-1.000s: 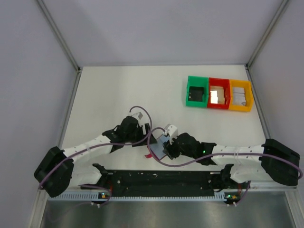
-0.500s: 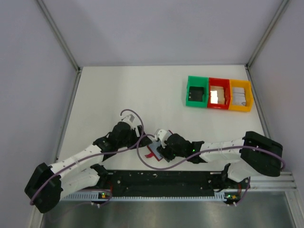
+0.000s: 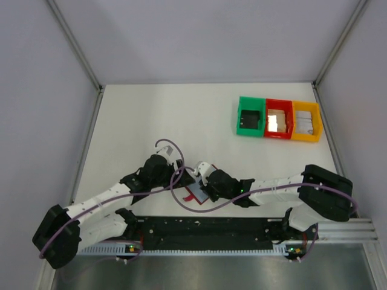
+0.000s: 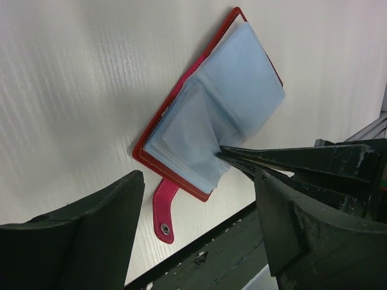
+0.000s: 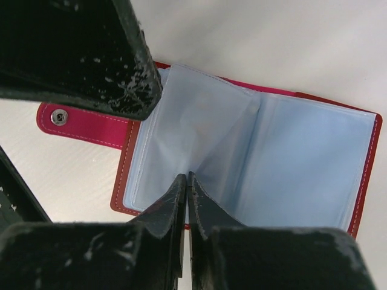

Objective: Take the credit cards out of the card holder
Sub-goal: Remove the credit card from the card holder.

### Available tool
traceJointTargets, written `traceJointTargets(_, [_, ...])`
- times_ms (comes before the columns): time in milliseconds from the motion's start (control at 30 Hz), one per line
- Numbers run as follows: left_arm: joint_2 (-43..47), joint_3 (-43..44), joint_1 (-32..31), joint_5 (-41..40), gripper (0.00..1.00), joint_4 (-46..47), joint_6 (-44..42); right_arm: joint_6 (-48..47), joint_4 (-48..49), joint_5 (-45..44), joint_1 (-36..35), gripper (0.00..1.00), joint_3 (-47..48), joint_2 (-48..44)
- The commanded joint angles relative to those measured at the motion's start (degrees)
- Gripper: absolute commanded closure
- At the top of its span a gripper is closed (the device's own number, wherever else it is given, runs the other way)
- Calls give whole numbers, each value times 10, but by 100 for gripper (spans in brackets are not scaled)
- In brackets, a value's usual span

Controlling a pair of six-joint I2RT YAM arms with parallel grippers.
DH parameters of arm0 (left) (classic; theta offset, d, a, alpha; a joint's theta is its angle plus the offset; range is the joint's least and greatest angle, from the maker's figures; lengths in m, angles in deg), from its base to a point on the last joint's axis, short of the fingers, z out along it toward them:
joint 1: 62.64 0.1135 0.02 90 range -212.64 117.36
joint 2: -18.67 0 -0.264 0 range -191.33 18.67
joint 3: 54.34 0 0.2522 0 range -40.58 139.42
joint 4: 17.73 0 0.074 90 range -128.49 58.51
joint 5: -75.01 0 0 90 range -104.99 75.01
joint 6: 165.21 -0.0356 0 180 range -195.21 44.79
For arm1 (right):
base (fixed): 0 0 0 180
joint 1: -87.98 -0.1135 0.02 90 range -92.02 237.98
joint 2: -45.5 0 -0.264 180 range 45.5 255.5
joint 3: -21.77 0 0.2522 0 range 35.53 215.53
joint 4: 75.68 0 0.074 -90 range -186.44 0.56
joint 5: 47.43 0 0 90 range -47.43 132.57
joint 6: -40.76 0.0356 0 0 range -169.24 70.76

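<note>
My right hand [image 5: 186, 181] has snapped together since a second ago, pinching a pale blue sleeve [image 5: 199, 139] of the card holder [image 3: 196, 194], which lies open on the desk [image 3: 181, 115] by its near edge (my left hand [image 4: 196, 187] hangs spread just left of it).

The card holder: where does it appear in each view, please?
Top external: card holder low centre, small.
Left wrist: card holder centre, open.
Right wrist: card holder fills the middle, open.
Shared landmark: snap tab lower left in left wrist, the tab far left in right wrist.
</note>
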Motion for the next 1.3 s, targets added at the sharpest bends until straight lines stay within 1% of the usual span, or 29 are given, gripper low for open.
traceJointTargets(0, [-18, -1, 2, 26, 23, 42, 5, 39, -14, -9, -4, 100, -19, 23])
traceJointTargets(167, [-43, 11, 2, 39, 23, 57, 3, 75, 29, 27, 15, 100, -36, 17])
traceJointTargets(300, [-73, 23, 2, 31, 22, 60, -2, 88, 51, 42, 28, 100, -52, 7])
traceJointTargets(667, [-165, 70, 1, 36, 22, 105, -13, 101, 68, 52, 39, 100, -64, -2])
traceJointTargets(1000, [-189, 82, 1, 61, 23, 115, -15, 106, 74, 50, 47, 100, -71, -16])
traceJointTargets(1267, [-198, 84, -9, 84, 27, 124, -1, 106, 76, 46, 53, 100, -69, -28])
